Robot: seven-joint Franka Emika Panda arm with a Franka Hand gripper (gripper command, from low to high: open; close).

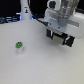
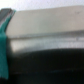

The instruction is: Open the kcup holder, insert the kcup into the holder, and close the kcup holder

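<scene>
The kcup (image 1: pixel 19 45), a small white pod with a round green top, stands alone on the white table (image 1: pixel 35 65) at the exterior view's left. My gripper (image 1: pixel 58 36) hangs at the upper right of that view, far from the kcup, with its two dark fingers apart. The wrist view is filled by the kcup holder: a grey handle bar (image 2: pixel 47 42) very close to the camera, with the black front (image 2: pixel 47 70) beside it. One teal finger pad (image 2: pixel 4 50) shows at the picture's edge next to the bar. In the exterior view the holder is partly hidden behind my hand.
A white upright object (image 1: pixel 25 10) stands at the back of the table in front of a dark background with blue items (image 1: pixel 10 20). The white arm body (image 1: pixel 62 17) covers the exterior view's upper right.
</scene>
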